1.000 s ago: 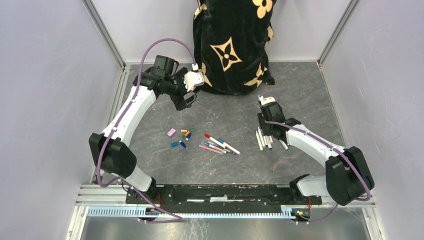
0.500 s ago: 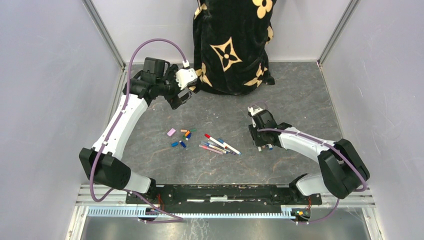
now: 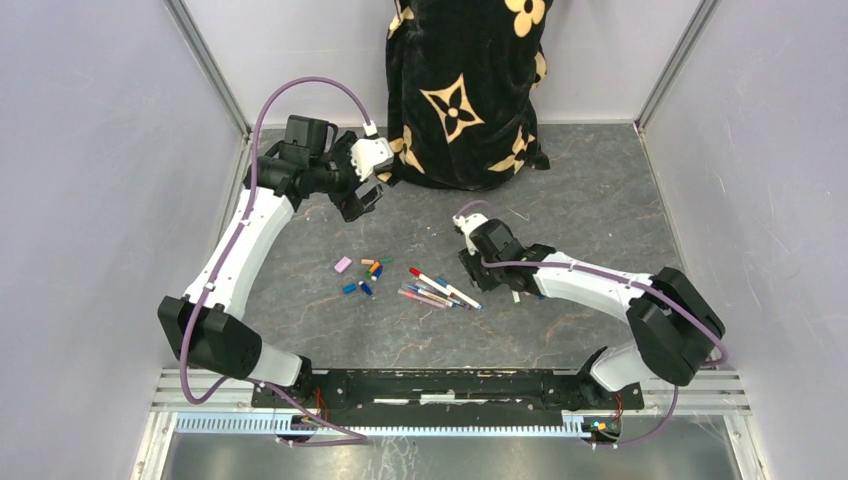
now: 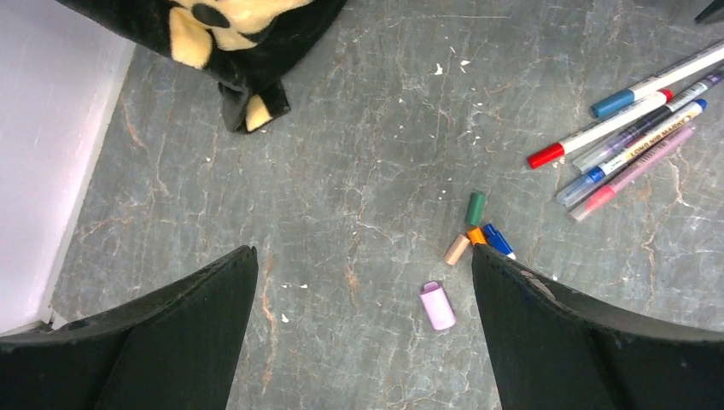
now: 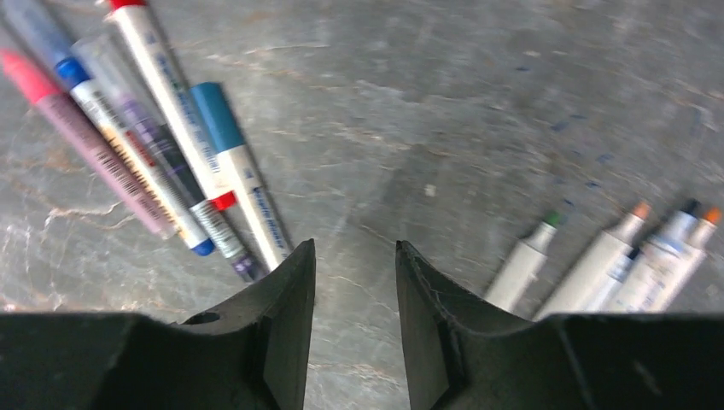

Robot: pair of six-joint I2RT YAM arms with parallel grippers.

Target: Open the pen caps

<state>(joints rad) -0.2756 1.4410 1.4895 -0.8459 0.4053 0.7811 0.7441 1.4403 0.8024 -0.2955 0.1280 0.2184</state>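
Near short coloured pen caps (image 4: 475, 208), left pincer (image 4: 363, 265) and right pincer (image 5: 354, 256) hang parted, empty.

The left arm (image 3: 243, 245) and right arm (image 3: 600, 292) wear matching white shells on their long links, with bulky black housings at the joints. A purple cable (image 3: 300, 81) trails along each arm. A white block (image 3: 372, 155) caps the left wrist. The fingers (image 4: 154, 342) are matte black, broad and wedge-shaped.
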